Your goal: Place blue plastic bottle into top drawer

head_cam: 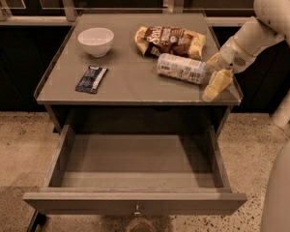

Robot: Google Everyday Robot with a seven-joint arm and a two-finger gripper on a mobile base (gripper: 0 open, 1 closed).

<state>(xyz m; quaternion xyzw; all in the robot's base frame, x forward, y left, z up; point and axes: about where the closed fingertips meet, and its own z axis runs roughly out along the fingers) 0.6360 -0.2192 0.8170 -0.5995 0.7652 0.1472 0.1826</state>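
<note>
Standing open toward me, the top drawer (135, 202) waits below the table (130, 88). On the tabletop a dark snack wrapper (92, 79) lies at the left. The blue plastic bottle (181, 68) lies on its side near the right edge. The gripper (213, 73) is at the bottle's right end with its fingers spread apart, gripping nothing. I'd say it should reach further along the body before closing, since round plastic may roll or squirt out. Behind the bottle lie a chip bag (170, 41) and a white bowl (96, 40).
</note>
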